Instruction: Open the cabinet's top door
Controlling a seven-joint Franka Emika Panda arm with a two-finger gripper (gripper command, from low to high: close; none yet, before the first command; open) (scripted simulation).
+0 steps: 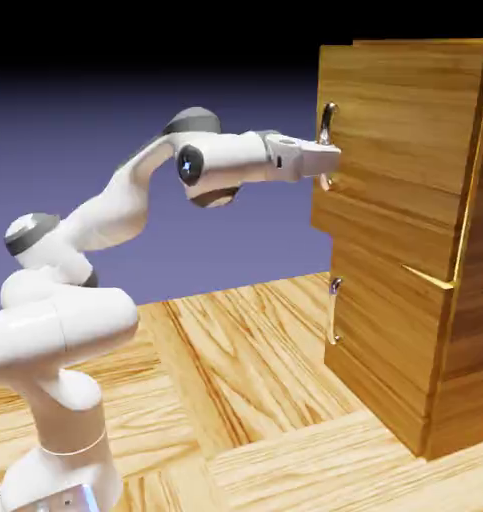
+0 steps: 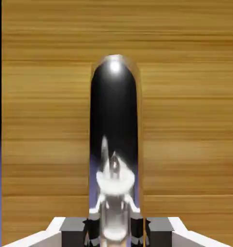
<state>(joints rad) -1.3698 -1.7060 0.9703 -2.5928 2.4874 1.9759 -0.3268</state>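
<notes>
- So the white arm (image 1: pixel 135 195) rises from its base at about 7 o'clock in the exterior view, bends at the grey elbow joint, and stretches roughly level toward 3 o'clock, right up to the cabinet (image 1: pixel 410 240).
- Its gripper (image 1: pixel 330 160) sits at the top door (image 1: pixel 400 120), on the lower half of the long curved silver handle (image 1: pixel 327 125), with the wrist about horizontal.
- From the hand view, the fingertips (image 2: pixel 72 230) sit at 6 o'clock on either side of that handle (image 2: pixel 115 144), which runs straight up toward 12 o'clock between them. They look closed in snug on the bar, pinching it, with basically no gap on either side.
- Wood grain fills nearly the whole hand view, so the hand is right up against the door panel. A thin dark and violet strip at 9 o'clock marks the door's edge.
- Top door looks cracked a bit: its handle side stands slightly proud of the cabinet's front in the exterior view.
- Lower door (image 1: pixel 380 330), with its shorter handle (image 1: pixel 334 310), sits at about 5 o'clock from the gripper, well apart from it.
- Wooden table (image 1: pixel 255 370) stretches out in front of the cabinet, under the outstretched forearm.
</notes>
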